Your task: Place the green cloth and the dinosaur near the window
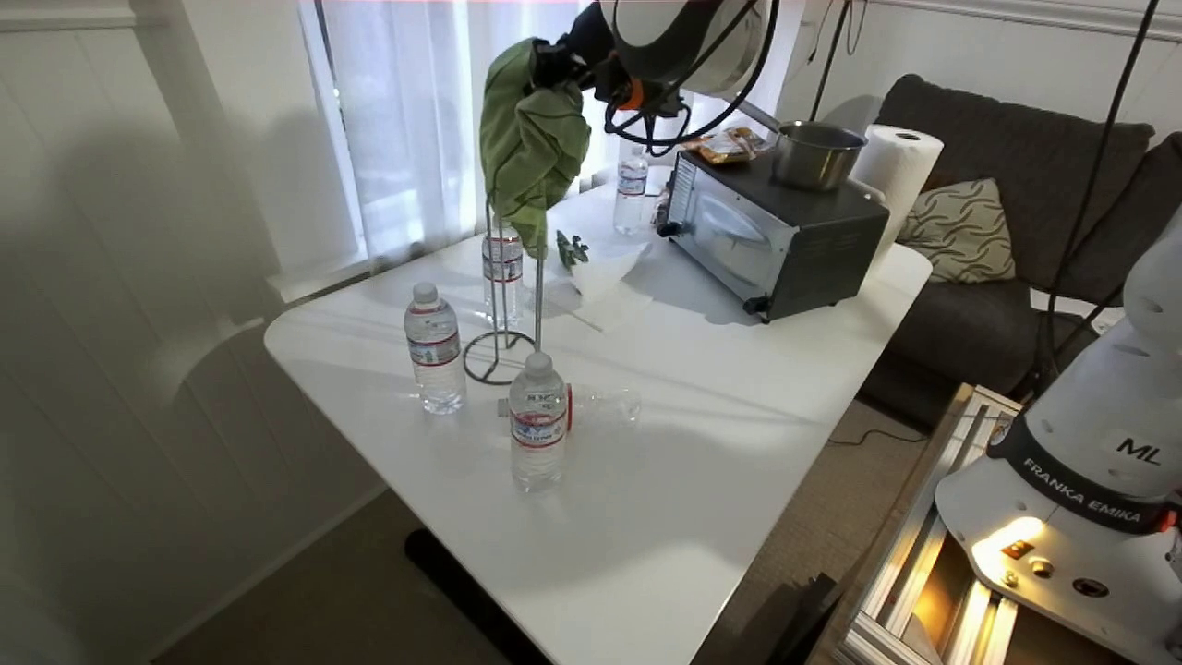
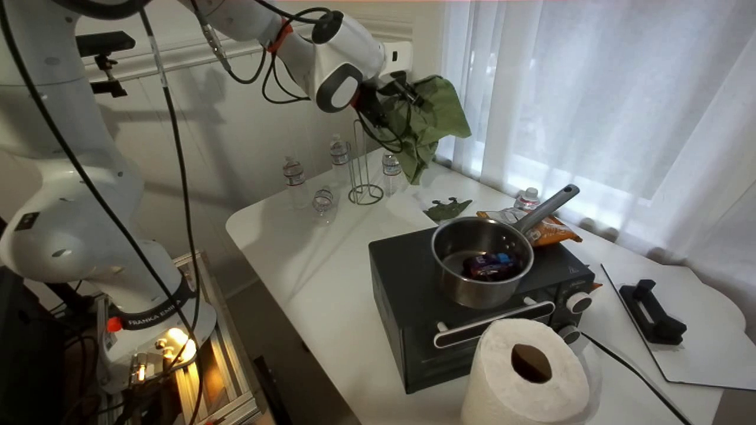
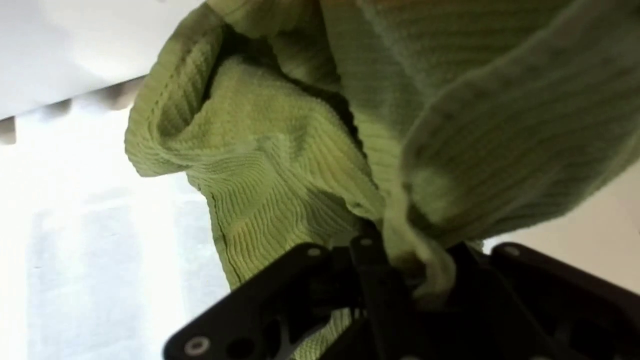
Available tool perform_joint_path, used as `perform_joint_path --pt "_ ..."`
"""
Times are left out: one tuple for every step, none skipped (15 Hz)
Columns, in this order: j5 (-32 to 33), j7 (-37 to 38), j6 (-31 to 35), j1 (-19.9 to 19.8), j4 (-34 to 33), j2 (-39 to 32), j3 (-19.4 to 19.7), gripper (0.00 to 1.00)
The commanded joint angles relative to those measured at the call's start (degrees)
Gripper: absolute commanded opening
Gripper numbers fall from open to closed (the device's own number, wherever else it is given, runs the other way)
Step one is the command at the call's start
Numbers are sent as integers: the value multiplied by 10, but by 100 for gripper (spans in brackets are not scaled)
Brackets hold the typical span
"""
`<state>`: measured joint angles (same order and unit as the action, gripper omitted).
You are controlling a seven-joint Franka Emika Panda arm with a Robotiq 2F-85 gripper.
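So we're pinching the ribbed green cloth [image 1: 538, 139] high in our black two-finger gripper [image 3: 412, 255], probably to clear that silver wire stand [image 1: 539, 296].

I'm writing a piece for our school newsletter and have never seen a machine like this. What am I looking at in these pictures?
The machine is a white robot arm ending in a black gripper, which is closed on a green cloth and holds it up. Two pictures come from cameras standing outside the robot; the close-up of the cloth comes from a camera on its wrist. On the white table are four upright water bottles, another bottle lying on its side, a wire stand and a toaster oven. A saucepan and an orange packet sit on top of the oven, and a paper towel roll stands beside it. Pale curtains hang beside the table.
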<state>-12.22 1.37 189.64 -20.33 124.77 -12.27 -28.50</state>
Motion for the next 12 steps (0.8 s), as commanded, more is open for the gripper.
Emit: perform_joint_path --pt "35 -13 68 -64 -60 -77 -91 5" --pt "51 -14 85 -73 -73 -95 -101 5" --pt "68 -17 108 -78 -84 -113 -106 5" --pt "85 -18 120 -84 -97 -132 -110 5" --pt "103 -17 128 -90 -108 -150 -114 5" --pt "119 -10 125 -98 -118 -167 -122 5" --pt "133 -10 119 -103 -128 -186 -125 5" --pt "144 -14 115 -105 -141 -205 -126 5" --pt "152 -14 106 -105 -152 -223 -125 5" --pt "160 -16 101 -104 -163 -238 -124 5" --pt "164 -18 95 -99 -174 -252 -120 5" --pt "167 -21 90 -95 -184 -265 -116 5"
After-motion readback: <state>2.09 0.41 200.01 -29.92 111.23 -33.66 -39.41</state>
